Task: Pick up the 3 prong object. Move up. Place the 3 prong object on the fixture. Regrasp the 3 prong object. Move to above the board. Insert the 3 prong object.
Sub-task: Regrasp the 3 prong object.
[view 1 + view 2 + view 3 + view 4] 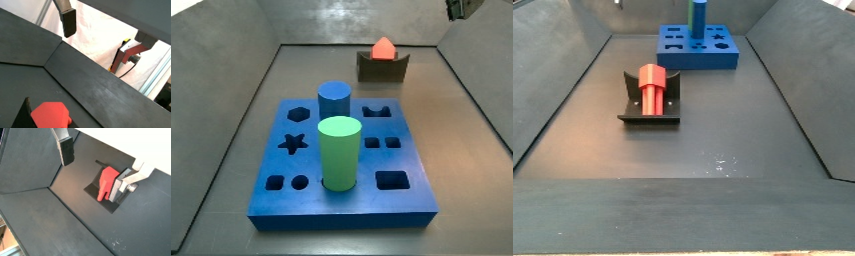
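The gripper point(97, 170) hangs high, clear of the floor, its jaws spread wide with nothing between them; in both wrist views one finger point(68, 24) shows as a dark-padded plate and the opposite one looks dark red in one view and silver in the other. In a side view only a sliver of it shows at the upper right corner point(456, 9).

The dark floor is walled by sloping grey panels on all sides. There is open floor between the fixture point(649, 108) and the board point(700, 50), and a broad bare stretch in the lower half of that side view.

The 3 prong object point(652, 88) sits on the fixture, left of centre in that side view, a red-orange block with a six-sided end face toward the camera. In a side view it peaks out of the fixture's notch point(382, 47) at upper centre. In a wrist view short prongs point(101, 194) point off one end.

On the board stand a blue cylinder point(334, 100) and a green cylinder point(339, 153), both upright, near its middle.
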